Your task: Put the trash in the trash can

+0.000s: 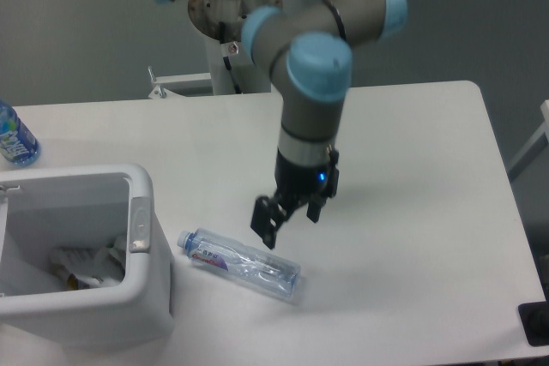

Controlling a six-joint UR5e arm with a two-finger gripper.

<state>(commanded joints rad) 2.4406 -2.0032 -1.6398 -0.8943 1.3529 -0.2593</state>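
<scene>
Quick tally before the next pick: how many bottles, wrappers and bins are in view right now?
Bottles: 2, the crushed clear bottle on the table and the blue-labelled water bottle at the left edge.
Crumpled paper wrappers: 1, inside the bin.
Bins: 1, the white trash can.
Total: 4.

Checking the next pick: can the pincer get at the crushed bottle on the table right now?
Probably yes. The open pincer hovers high up near the crushed bottle, which lies alone on the table, beside the bin.
</scene>
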